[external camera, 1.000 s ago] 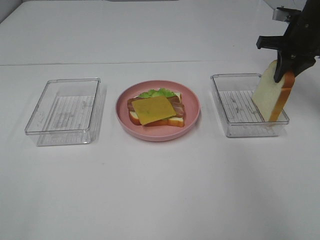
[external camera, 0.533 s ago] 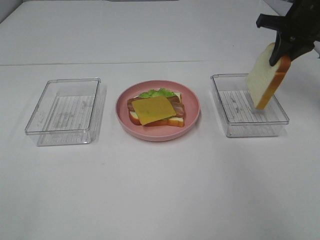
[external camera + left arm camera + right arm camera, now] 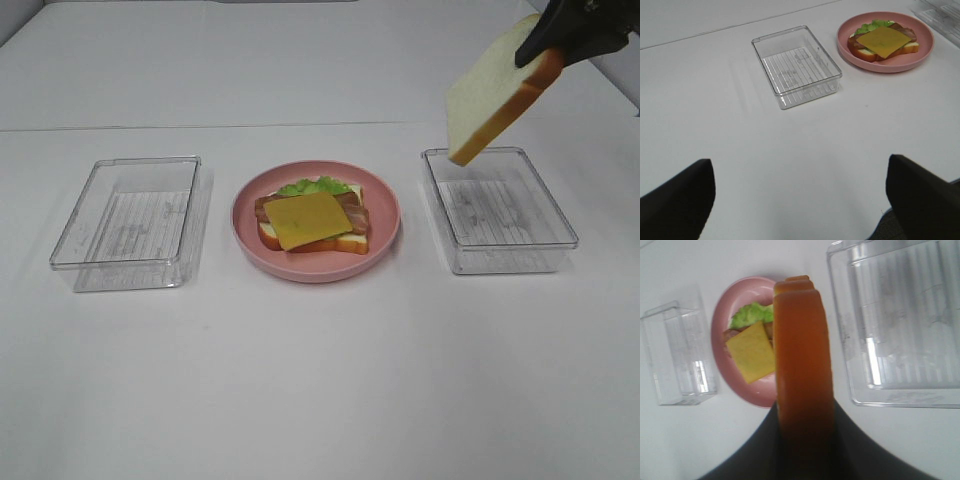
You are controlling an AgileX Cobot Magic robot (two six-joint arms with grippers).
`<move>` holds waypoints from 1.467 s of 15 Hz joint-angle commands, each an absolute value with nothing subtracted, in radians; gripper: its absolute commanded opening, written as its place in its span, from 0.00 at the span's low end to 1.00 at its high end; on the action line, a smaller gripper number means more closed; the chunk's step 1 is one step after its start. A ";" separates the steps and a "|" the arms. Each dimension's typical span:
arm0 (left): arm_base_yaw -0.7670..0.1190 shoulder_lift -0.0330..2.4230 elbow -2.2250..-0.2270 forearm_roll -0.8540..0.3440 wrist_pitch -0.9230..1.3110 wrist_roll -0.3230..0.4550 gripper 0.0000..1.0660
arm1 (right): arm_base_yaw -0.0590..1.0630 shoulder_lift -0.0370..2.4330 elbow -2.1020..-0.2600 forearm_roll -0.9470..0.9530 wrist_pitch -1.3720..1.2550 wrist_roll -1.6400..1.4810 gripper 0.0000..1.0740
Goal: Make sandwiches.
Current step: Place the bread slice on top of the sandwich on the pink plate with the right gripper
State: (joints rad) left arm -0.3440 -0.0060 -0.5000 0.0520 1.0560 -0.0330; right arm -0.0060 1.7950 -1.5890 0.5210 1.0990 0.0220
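The open sandwich [image 3: 312,218] lies on the round pink plate [image 3: 385,235]: a bread slice, green lettuce, brown meat strips and a yellow cheese square on top. It also shows in the left wrist view [image 3: 883,39] and the right wrist view [image 3: 751,347]. My right gripper [image 3: 548,45] is shut on a second bread slice [image 3: 490,92], held tilted in the air above the right clear tray's far left corner. Its orange-brown crust [image 3: 802,355] fills the right wrist view. My left gripper's fingers [image 3: 677,197] stand wide apart and empty over bare table.
An empty clear plastic tray [image 3: 135,222] stands left of the plate. Another empty clear tray [image 3: 497,210] stands right of it. The white table has a seam running across behind them.
My right gripper has lifted the bread slice out of the right tray, up and to the left, tilting it flatter. The left arm and the plate have not moved.
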 commanded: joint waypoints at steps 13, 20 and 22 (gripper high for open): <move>-0.344 -0.013 -0.498 0.053 1.047 -0.031 0.82 | 0.265 2.000 -1.192 1.430 0.625 -0.496 0.00; -0.344 -0.013 -0.498 0.053 1.047 -0.031 0.82 | 0.265 2.143 -1.272 1.527 0.682 -0.520 0.00; -0.344 -0.013 -0.498 0.053 1.047 -0.031 0.82 | 0.265 2.144 -1.272 1.516 0.672 -0.520 0.05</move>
State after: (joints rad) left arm -0.3440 -0.0060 -0.5000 0.0520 1.0550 -0.0330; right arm 0.2630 2.1410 -1.2600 1.5180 0.6600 -0.5010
